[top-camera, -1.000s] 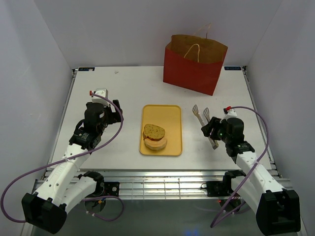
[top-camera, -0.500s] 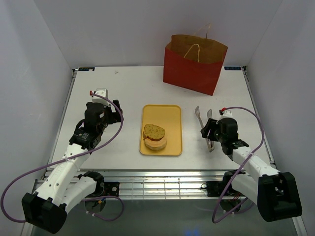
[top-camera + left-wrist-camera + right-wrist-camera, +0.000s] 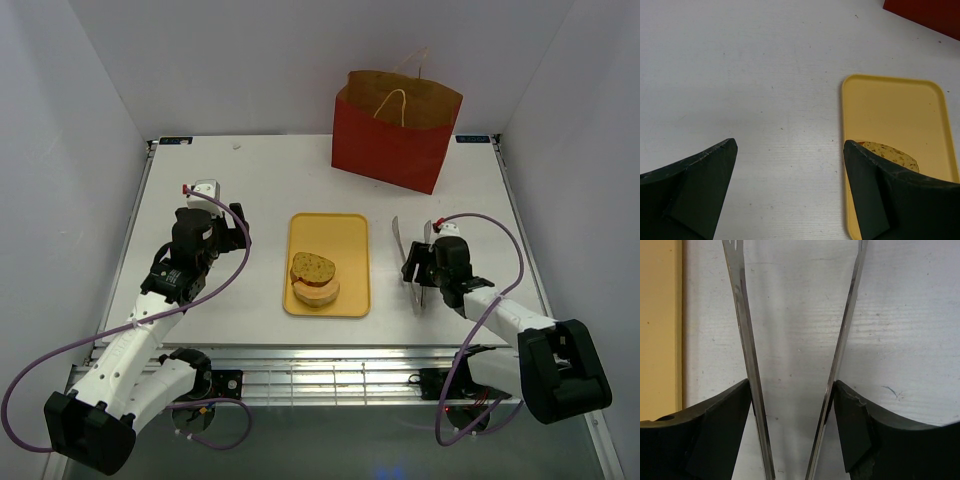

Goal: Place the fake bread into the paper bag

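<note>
The right jaws clasp both arms of the tongs (image 3: 743, 330); left jaws released above table (image 3: 740, 75)

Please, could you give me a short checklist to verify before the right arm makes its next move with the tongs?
1. The tongs sit between the fingers of the right gripper, both arms touching: ok.
2. Grip firm enough to squeeze and carry: cannot tell.
3. The fake bread lies uncovered on the yellow tray: ok.
4. The paper bag stands upright, mouth open: ok.
5. The left gripper is open, empty, away from the tongs: ok.
</note>
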You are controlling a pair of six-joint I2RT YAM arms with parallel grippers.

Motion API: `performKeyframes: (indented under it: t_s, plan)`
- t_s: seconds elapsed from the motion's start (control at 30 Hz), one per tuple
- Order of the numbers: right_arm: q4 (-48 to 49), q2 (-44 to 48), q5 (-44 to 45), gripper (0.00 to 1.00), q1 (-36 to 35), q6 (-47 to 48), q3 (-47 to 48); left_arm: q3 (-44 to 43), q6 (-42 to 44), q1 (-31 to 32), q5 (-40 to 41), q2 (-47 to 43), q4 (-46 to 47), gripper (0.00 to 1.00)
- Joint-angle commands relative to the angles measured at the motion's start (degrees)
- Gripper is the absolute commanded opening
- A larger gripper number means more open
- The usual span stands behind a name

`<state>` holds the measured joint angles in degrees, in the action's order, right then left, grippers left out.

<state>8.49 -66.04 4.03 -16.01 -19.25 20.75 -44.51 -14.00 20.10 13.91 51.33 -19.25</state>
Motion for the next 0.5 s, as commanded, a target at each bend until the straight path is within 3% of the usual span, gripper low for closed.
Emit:
performKeyframes:
  t_s: [0.0, 0.47]
  plan:
    - [1.35, -0.58, 2.91, 0.72, -1.21, 1.58, 3.76, -0.84, 0.2, 0.29, -0.73, -0.27, 0.35, 0.98]
    - [-2.95, -3.31, 9.5, 0.8, -6.14, 1.84, 7.1, -0.75, 0.2, 0.38, -0.82, -0.27, 0.35, 0.98]
